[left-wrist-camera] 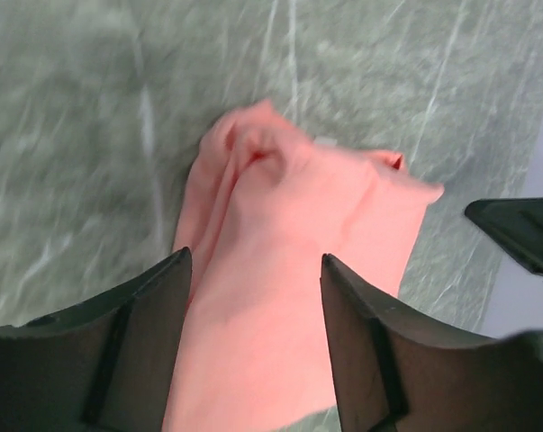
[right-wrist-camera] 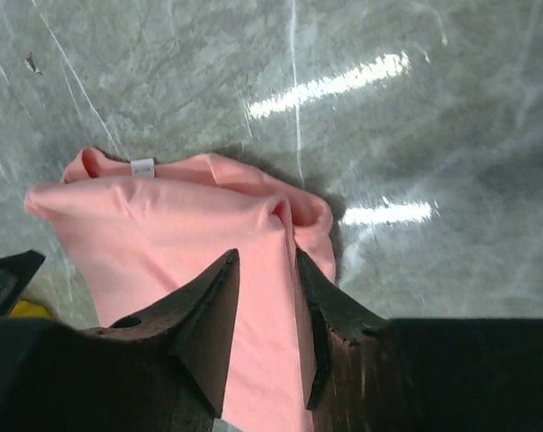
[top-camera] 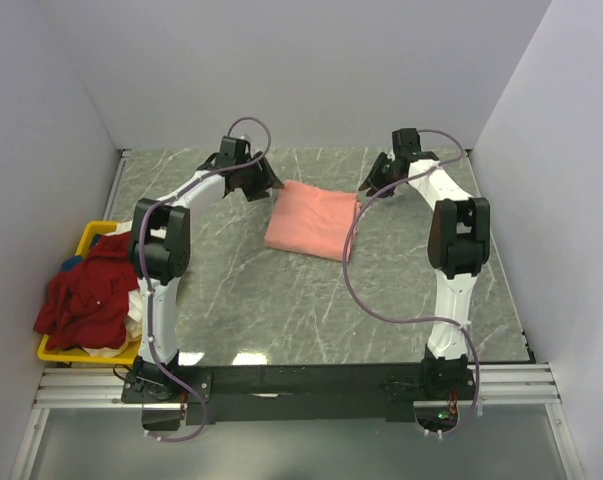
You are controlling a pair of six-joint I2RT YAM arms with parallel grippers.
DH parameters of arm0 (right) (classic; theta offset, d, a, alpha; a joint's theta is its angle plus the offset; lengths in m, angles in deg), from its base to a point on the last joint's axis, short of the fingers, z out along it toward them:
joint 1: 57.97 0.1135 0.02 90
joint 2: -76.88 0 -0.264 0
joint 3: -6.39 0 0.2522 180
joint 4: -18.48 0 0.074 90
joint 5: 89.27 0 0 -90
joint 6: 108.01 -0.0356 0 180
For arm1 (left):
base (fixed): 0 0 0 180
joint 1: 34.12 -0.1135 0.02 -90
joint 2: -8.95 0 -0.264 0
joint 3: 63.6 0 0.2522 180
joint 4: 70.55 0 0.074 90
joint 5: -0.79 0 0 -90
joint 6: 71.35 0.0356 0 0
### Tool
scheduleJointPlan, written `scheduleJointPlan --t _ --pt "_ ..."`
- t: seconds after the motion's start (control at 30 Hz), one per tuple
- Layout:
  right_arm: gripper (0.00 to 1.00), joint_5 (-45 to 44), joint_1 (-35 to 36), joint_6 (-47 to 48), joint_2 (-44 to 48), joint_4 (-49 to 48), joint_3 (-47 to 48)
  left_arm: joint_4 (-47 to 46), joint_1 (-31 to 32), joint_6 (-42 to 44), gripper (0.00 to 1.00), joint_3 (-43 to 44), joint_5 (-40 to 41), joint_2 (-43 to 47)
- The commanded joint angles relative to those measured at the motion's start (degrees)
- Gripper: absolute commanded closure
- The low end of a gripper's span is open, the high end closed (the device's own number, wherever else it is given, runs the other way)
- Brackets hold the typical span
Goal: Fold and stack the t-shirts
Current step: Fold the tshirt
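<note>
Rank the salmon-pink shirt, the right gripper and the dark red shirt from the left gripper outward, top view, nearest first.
1. Salmon-pink shirt, just right of the left gripper.
2. Right gripper, across the shirt, on the right.
3. Dark red shirt, heaped at the near left.

Salmon-pink t-shirt (top-camera: 312, 231): soft matt cloth, creased; dark red t-shirt (top-camera: 86, 295): matt cloth; surface (top-camera: 241, 290): smooth, glossy, marble-pattern w/ glare; bin (top-camera: 93, 232): yellow plastic; left end effector (left-wrist-camera: 255, 256): matt black.
</note>
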Motion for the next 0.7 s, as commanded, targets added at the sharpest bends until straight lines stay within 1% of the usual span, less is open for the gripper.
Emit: scheduleJointPlan --t 0.0,0.03,0.07,0.1,0.13,0.17,0.23,0.3,0.47,0.6,0.67 --pt "0.62 -5.0 1.7 1.4 8.3 -0.1 -1.8 -2.8 1.2 -1.4 0.41 -5.7 4.2 9.3" --pt "0.62 -5.5 2.4 1.5 9.5 -0.5 -2.9 -1.8 1.8 -1.7 0.57 -6.3 5.9 10.1" --pt "0.62 -5.8 4.0 1.9 10.9 -0.7 -3.8 -1.4 3.2 -1.9 0.65 -6.9 7.2 11.1" --pt "0.62 -5.8 5.0 2.0 11.2 -0.7 -4.0 -1.7 3.9 -1.8 0.70 -7.7 7.8 11.4" --pt "0.62 -5.8 5.8 2.3 11.3 -0.5 -3.7 -2.4 5.0 -2.0 0.79 -9.1 9.2 11.6" --pt "0.62 -5.6 7.6 2.3 10.9 -0.4 -3.7 -2.4 5.4 -2.4 0.85 -9.5 9.6 11.3" --pt "0.63 -5.4 8.9 2.2 10.2 -0.9 -3.7 -2.0 6.0 -3.1 0.94 -9.6 9.2 10.3" --pt "0.63 -4.3 9.8 2.2 8.3 -0.8 -3.4 -1.6 6.6 -3.1 0.99 -9.1 9.3 8.6" --pt "0.64 -2.6 9.6 2.5 4.4 -1.7 -5.0 -0.5 8.7 -3.8 0.99 -11.0 11.9 6.1" --pt "0.64 -2.9 8.6 2.7 1.9 -1.8 -6.0 -3.9 10.3 -5.2 1.00 -18.9 12.2 7.6" --pt "0.65 -3.4 7.9 3.1 0.8 -1.5 -6.1 -4.7 11.7 -5.6 0.99 -21.2 12.5 8.7"
